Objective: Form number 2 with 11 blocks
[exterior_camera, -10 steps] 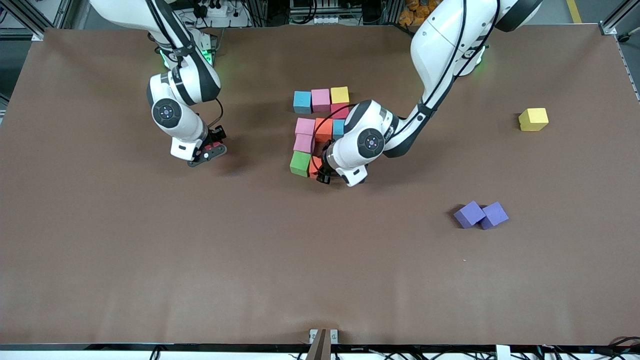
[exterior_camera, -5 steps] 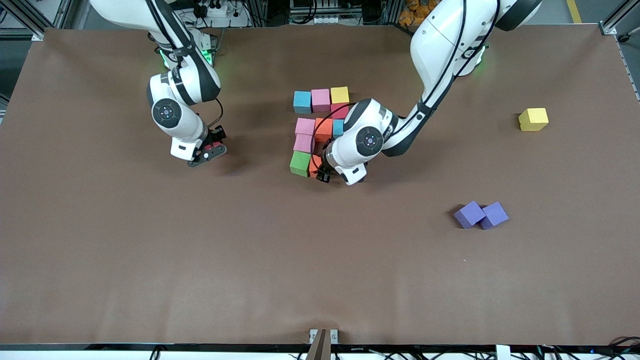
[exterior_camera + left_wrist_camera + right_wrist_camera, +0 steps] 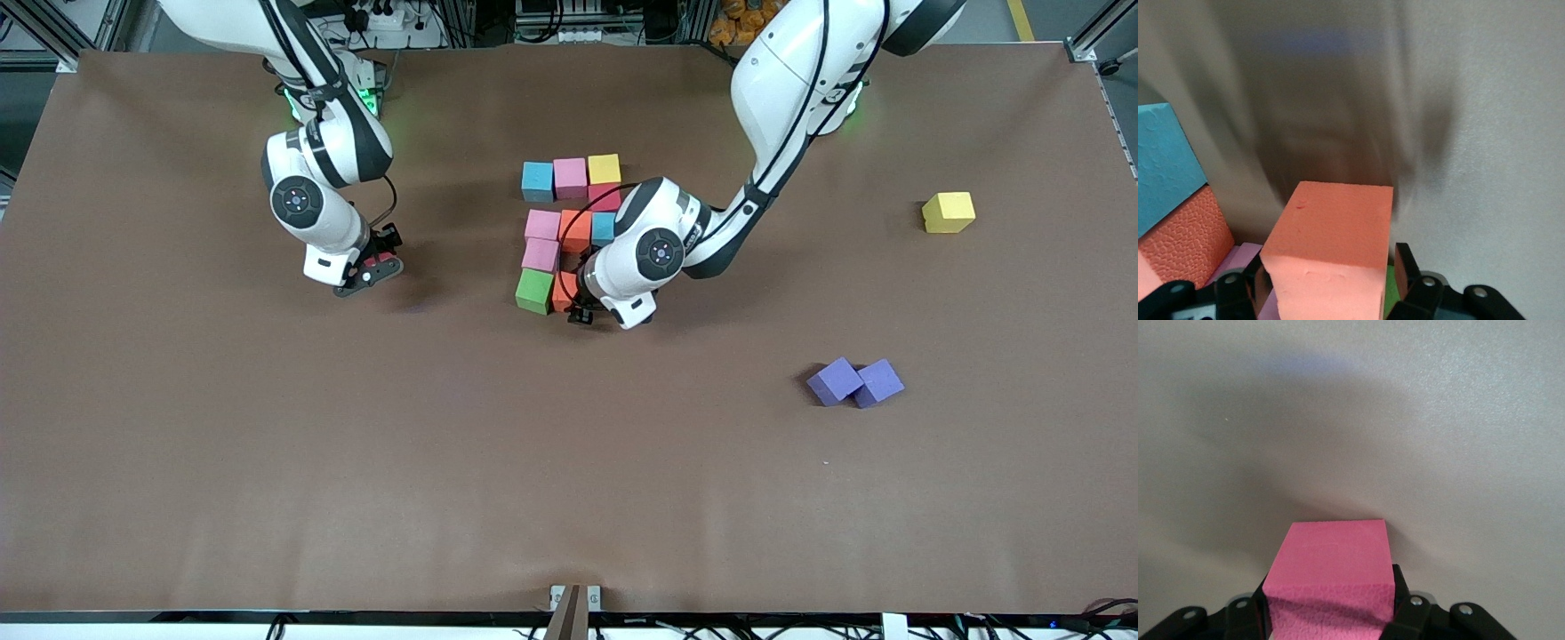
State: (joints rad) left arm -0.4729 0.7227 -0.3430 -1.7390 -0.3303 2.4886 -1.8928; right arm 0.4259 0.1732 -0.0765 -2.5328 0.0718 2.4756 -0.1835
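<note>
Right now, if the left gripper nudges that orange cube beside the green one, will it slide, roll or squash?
The orange cube looks like matte foam, so it is probably light and slightly squashy. Its flat faces suggest sliding, not rolling. It may drag on the brown table cover.

It was a robotics lab. Two white arms stood bolted along one edge of a broad brown-covered table (image 3: 267,462), and past that edge, above the right gripper (image 3: 372,267), ran aluminium framing (image 3: 98,27), a power strip (image 3: 382,18) and loose cables.
</note>
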